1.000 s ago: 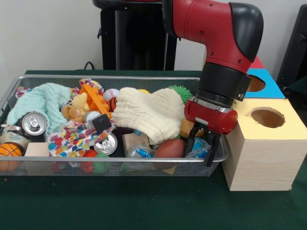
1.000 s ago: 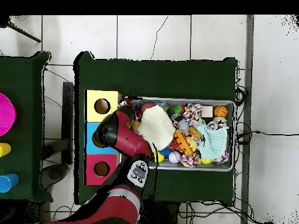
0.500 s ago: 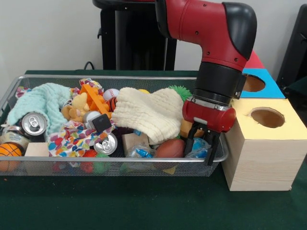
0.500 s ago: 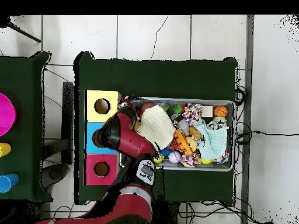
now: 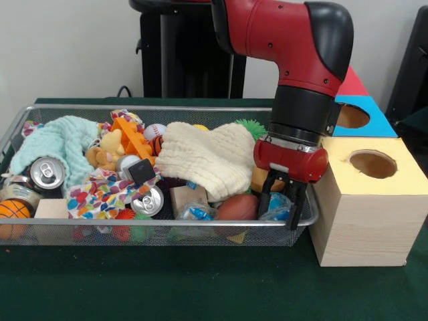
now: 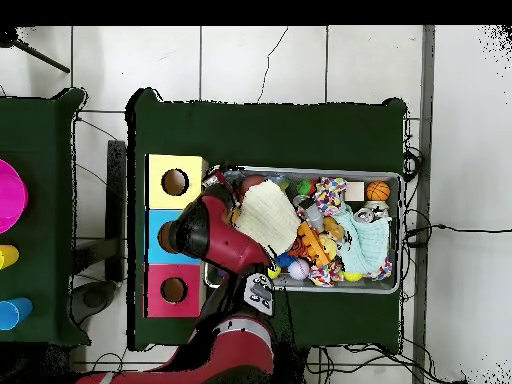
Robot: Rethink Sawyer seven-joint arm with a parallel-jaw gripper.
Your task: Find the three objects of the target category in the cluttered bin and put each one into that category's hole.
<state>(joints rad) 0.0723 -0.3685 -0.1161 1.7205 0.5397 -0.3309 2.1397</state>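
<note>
1. The arm's red wrist housing partly covers the gripper [image 5: 281, 208] from overhead; the front view shows it better.
2. A cream cloth [image 5: 204, 159] hides whatever lies beneath it in the wire bin [image 5: 160, 107].
3. A plastic packet [image 5: 277, 207] is partly screened by the black fingers [image 5: 295, 207] and the mesh.
4. The packets' print is too small to read.
</note>
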